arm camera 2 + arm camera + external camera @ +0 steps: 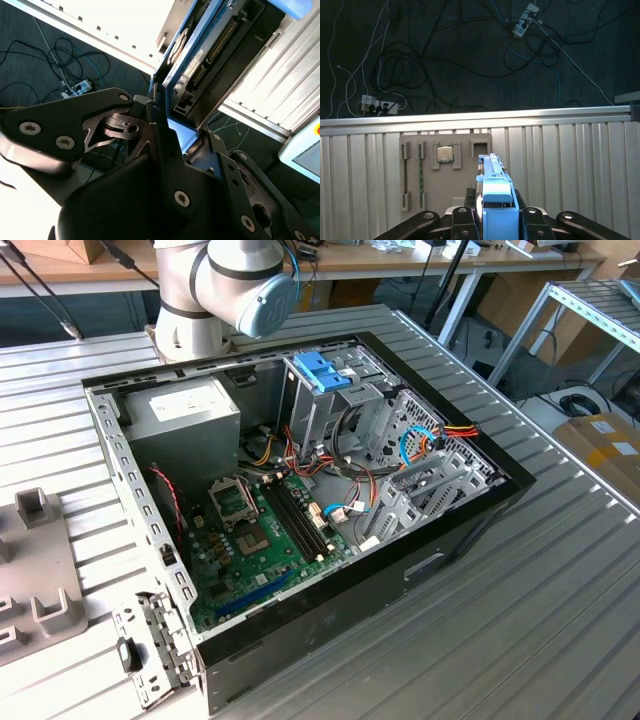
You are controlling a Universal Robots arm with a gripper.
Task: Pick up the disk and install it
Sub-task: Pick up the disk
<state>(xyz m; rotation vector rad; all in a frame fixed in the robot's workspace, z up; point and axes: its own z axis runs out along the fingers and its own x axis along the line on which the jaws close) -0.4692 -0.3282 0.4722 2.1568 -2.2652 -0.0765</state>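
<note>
Black jointed links of the end effector point(492, 225) sit closest to the lens in both wrist views. They are clamped on the flat grey-metal disk point(492, 185) with its blue plastic carrier frame, which stands edge-on between the two sides. In the second wrist view the disk point(200, 65) runs away from the end effector point(172, 135), white label and connector edge showing, gripped near one end.

The disk hangs in the air, clear of the ribbed metal tabletop point(570, 165). Under it lies a flat grey fixture tray point(412, 170) that carries a small square processor chip point(444, 153), with the dark floor point(470, 50) beyond.

In the exterior view the open black computer case point(470, 515) rests on the tabletop point(480, 630). Inside it stands a tall metal drive cage point(335, 405) topped by a blue handle, and loose coloured cables point(430, 435) lie just beside it.

By my judgement the step in hand is carrying the disk to the case. Because it is held near one end, the free end can swing or sag, so a slow, level move suits it. The blue frame should meet its slot square on, since a tilted entry is likely to jam. The cables near the cage could snag an edge, so a path from above looks safer than one across them.
</note>
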